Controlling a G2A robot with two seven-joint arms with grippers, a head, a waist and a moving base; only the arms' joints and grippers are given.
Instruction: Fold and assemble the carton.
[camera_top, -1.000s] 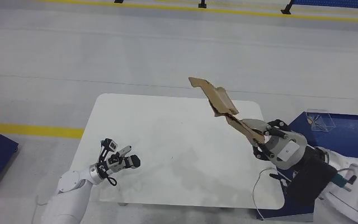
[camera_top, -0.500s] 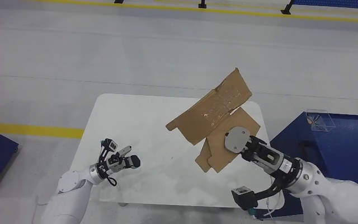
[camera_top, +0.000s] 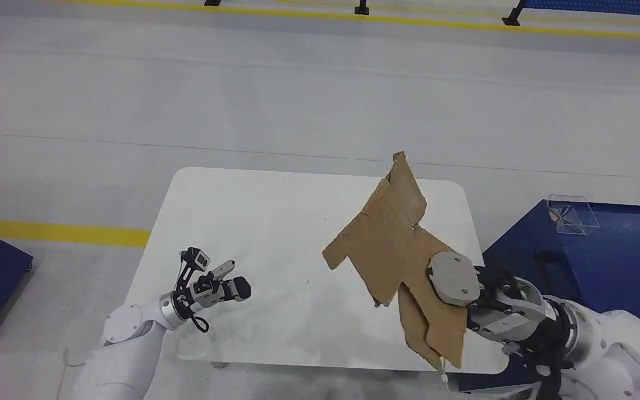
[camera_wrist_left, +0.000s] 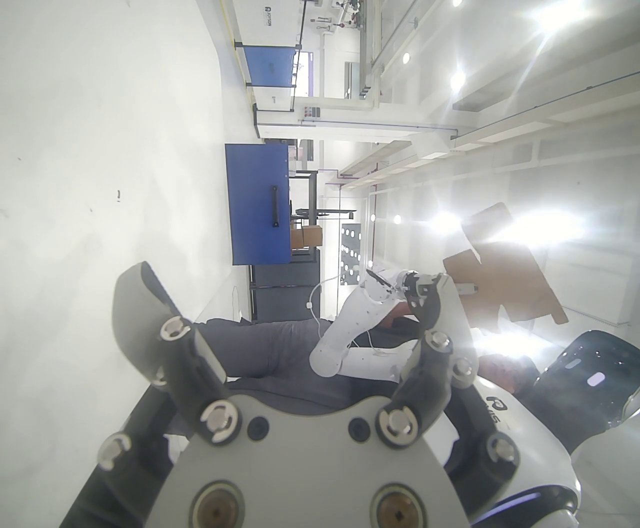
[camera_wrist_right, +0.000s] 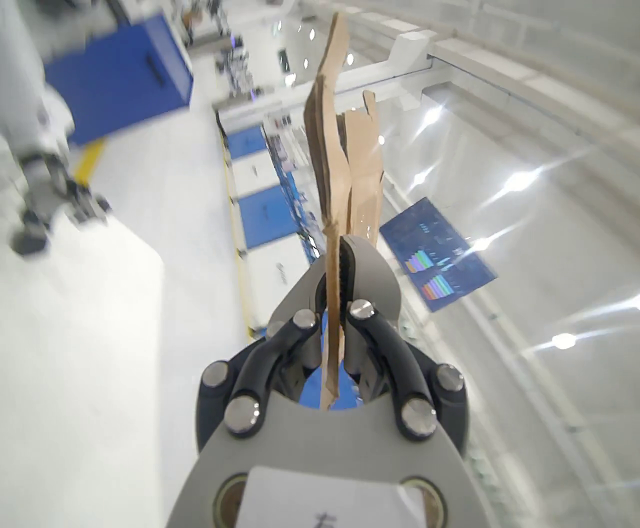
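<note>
Unfolded carton (camera_top: 385, 238) clamped in right end effector (camera_wrist_right: 336, 265).

Hardly any print is legible. A white label (camera_wrist_right: 327, 500) is stuck on the housing behind the right claw (camera_wrist_right: 334, 250). It carries a dark stroke that is cut off at the picture's edge, so it cannot be read. In the left wrist view, a small dark logo with a line of lettering (camera_wrist_left: 272, 10) stands on a white panel far back in the hall, too small to make out. A blue wall screen (camera_wrist_right: 435, 255) shows coloured bar charts in green, purple and orange, and its captions and figures are blurred beyond reading
</note>
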